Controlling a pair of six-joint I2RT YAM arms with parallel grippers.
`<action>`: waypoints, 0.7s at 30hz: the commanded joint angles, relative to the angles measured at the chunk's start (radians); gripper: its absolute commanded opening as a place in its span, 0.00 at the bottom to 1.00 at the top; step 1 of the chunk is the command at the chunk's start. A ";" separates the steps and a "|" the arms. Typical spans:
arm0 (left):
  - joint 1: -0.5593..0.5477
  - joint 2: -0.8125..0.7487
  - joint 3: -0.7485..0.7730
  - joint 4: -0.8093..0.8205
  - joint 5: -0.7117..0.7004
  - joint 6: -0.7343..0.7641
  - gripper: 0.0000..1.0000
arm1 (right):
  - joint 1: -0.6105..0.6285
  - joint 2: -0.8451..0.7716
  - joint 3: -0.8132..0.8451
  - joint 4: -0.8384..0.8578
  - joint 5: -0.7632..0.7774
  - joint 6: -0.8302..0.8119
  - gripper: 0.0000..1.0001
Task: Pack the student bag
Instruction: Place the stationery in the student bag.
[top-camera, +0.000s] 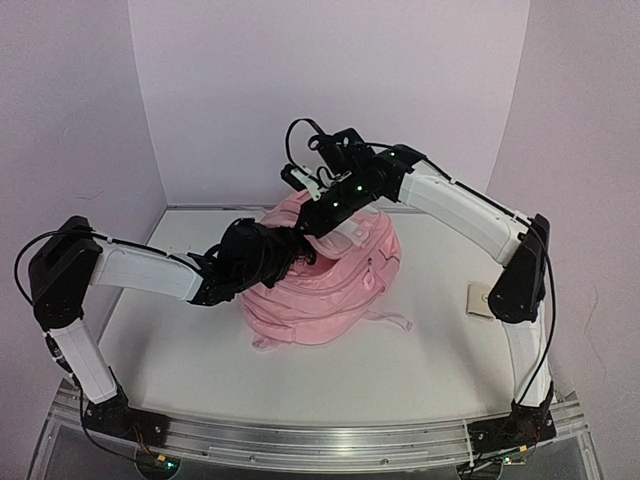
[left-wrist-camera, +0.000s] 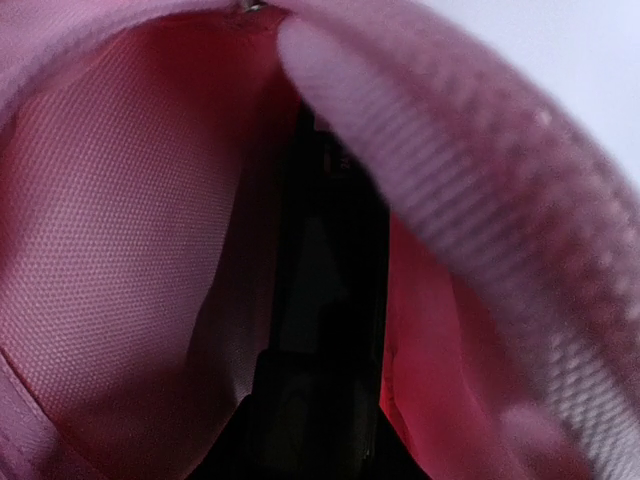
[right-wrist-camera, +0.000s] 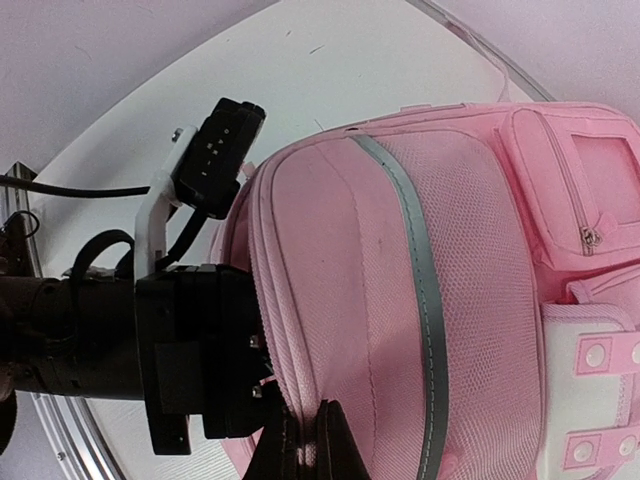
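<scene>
A: On the desk (top-camera: 200, 350), the student bag (top-camera: 320, 295) lay slumped near the middle. Right jaws?
B: Pinched tight on its zip rim. Left jaws were buried inside the bag; open or closed, I couldn't tell.

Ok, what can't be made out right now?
The left gripper's jaws: buried in the student bag, top and right wrist views.
Bag contents: left wrist view blurred; dark shape unidentifiable.
Tan square, top view: too small to identify.
</scene>
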 joint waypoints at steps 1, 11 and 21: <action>0.021 0.086 0.031 0.229 0.048 -0.020 0.39 | 0.012 -0.062 0.013 0.078 -0.055 0.015 0.00; -0.037 -0.042 0.248 -0.598 -0.105 -0.010 0.64 | 0.009 -0.068 0.011 0.081 -0.016 -0.009 0.00; -0.039 -0.090 0.255 -0.786 -0.102 -0.015 0.68 | 0.002 -0.071 0.023 0.079 -0.005 -0.010 0.00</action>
